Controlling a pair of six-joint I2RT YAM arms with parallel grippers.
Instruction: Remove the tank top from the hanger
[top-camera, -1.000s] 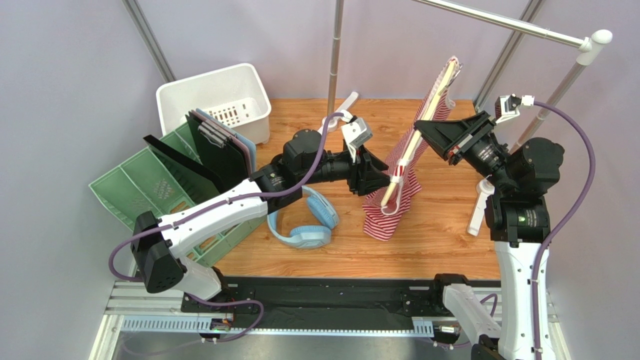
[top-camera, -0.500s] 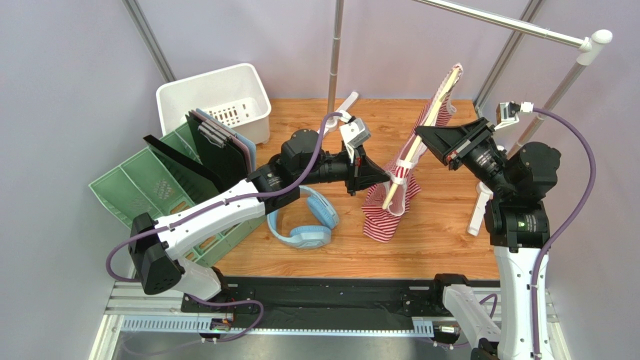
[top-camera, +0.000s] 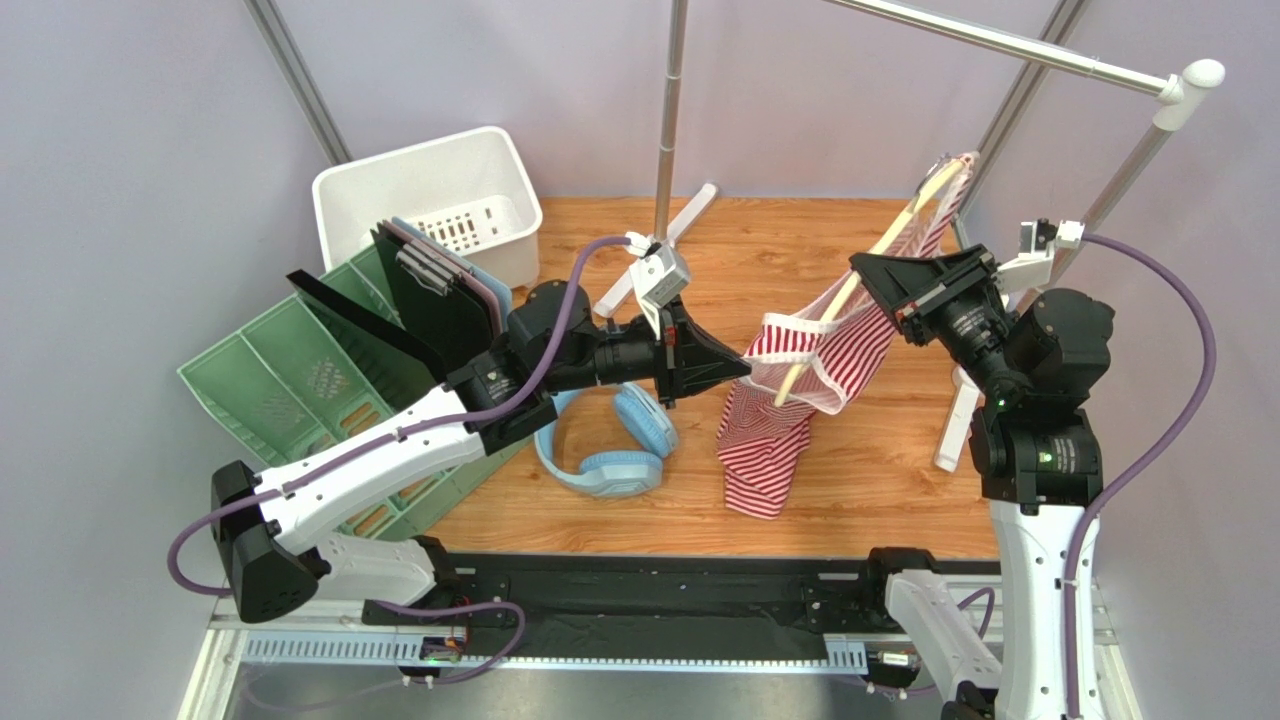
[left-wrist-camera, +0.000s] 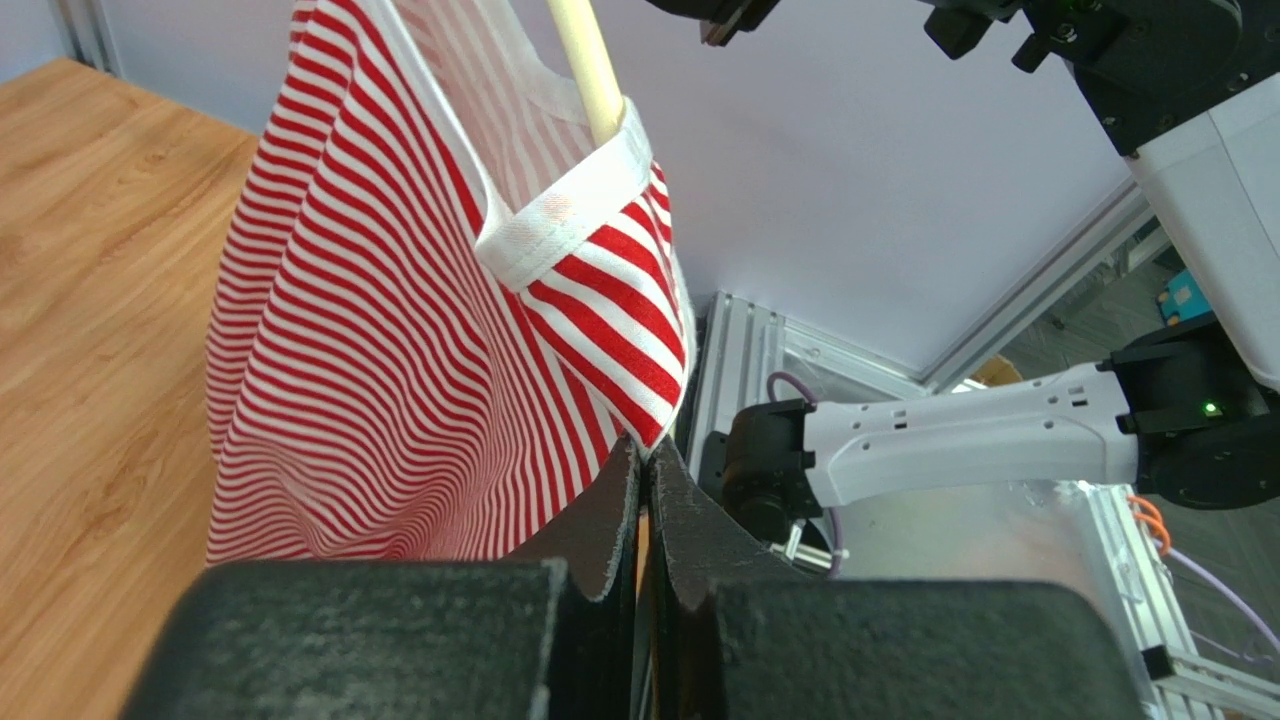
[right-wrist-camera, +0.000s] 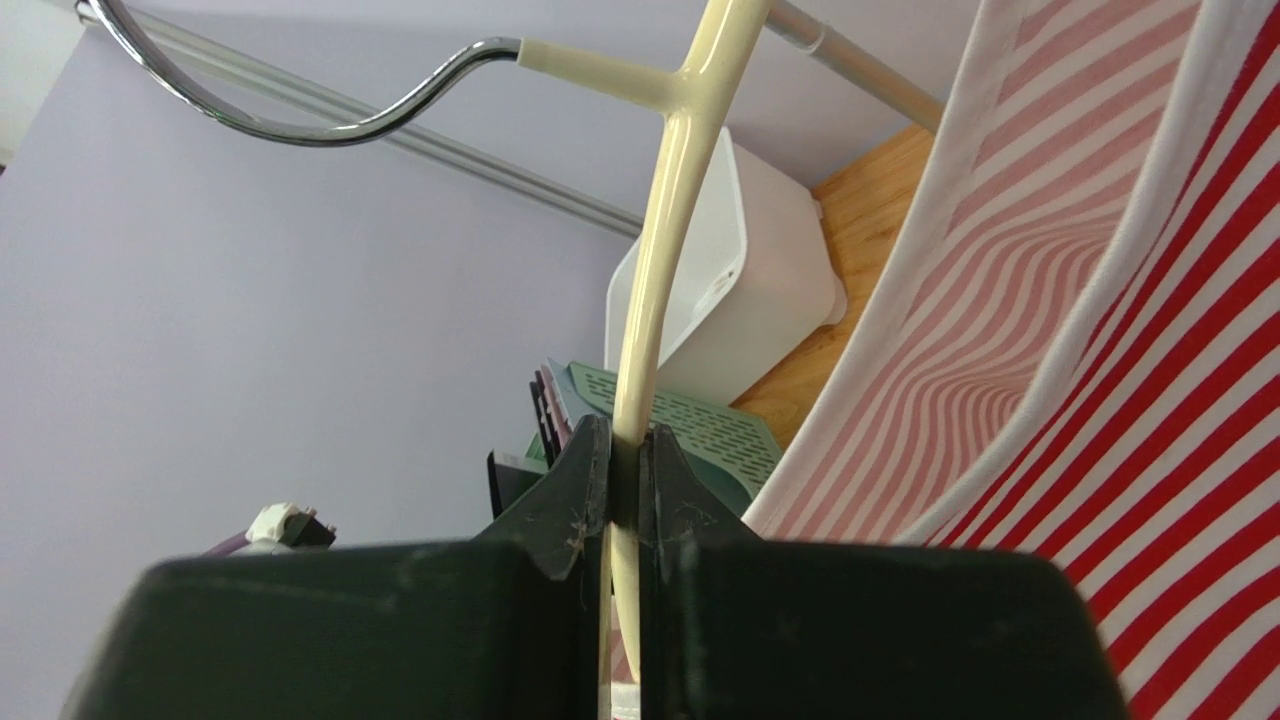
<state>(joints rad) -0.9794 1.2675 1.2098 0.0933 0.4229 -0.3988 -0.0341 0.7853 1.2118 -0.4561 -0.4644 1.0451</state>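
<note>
The red-and-white striped tank top hangs on the cream hanger, which slants up to the right above the table. My left gripper is shut on the cloth's left edge, and the cloth is stretched toward it. In the left wrist view the striped tank top runs down into the closed tips of my left gripper, with the hanger's end inside a white-edged strap. My right gripper is shut on the hanger's arm. In the right wrist view the hanger passes between the tips of my right gripper, with its metal hook above and the tank top at the right.
Blue headphones lie on the wooden table under my left arm. A green file rack holding dark folders and a white basket stand at the left. The silver rack rail and its pole rise behind.
My left gripper closed on the tank top's edge and drew back left, stretching the cloth. My right gripper carried the hanger down and to the right.
</note>
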